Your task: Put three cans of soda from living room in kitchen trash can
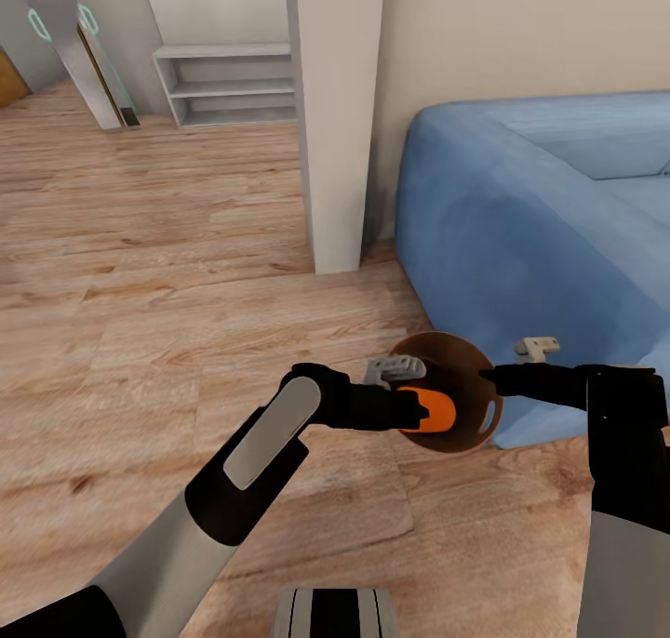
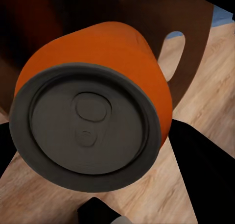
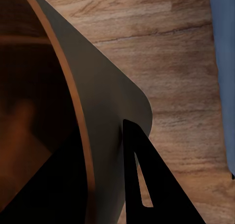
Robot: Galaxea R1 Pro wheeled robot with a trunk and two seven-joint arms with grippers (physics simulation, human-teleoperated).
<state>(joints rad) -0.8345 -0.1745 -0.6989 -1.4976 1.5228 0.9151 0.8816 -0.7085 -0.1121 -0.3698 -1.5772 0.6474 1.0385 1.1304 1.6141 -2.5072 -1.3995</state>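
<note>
My left gripper [image 1: 421, 411] is shut on a bright orange can of soda [image 1: 435, 409], held on its side at the mouth of the tash can [image 1: 462, 357]. The coppery brown tash can hangs above the floor, tipped with its opening toward the can. My right gripper [image 1: 488, 378] is shut on its rim. In the left wrist view the can's grey top [image 2: 88, 128] faces the camera, with the tash can's brown wall [image 2: 196, 37] behind it. The right wrist view shows the bin's wall [image 3: 100, 101], its glossy inside [image 3: 34, 116] and one dark finger [image 3: 156, 185] against the rim.
A light-blue sofa [image 1: 540, 210] stands close on the right, its corner just behind the bin. A white pillar [image 1: 335, 117] rises ahead, and a low white shelf [image 1: 233, 85] stands against the far wall. Pale wood floor [image 1: 167, 275] lies open to the left.
</note>
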